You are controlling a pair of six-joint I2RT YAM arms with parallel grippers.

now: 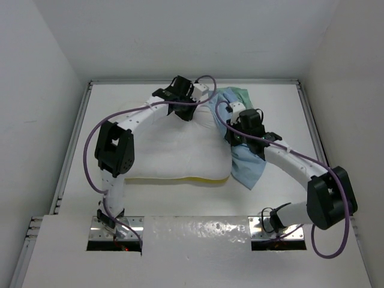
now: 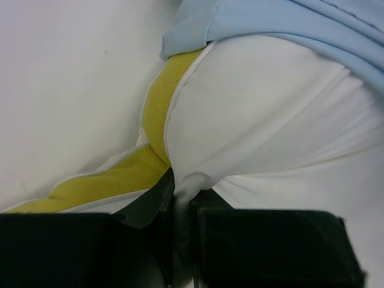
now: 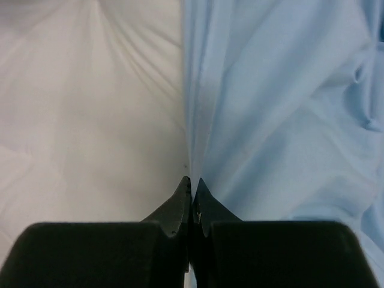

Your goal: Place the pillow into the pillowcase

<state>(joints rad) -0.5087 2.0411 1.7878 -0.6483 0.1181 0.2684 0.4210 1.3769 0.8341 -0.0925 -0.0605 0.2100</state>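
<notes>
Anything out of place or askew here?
The pillowcase is crumpled in a heap over the pillow's right end, one flap trailing onto the table; most of the pillow is bare. Nothing looks torn or spilled.

White tabletop across the middle of the top view, bare along its upper edge and upper left corner. Plain white walls on three sides: one at the left of the frame, one at the top, one at the right. Metal rail down the table's left edge, a matching rail down its right edge. White panel across the bottom of the frame. Two perforated metal plates set into its upper edge, lower left and lower right. Faint orange glow just under the left plate.
</notes>
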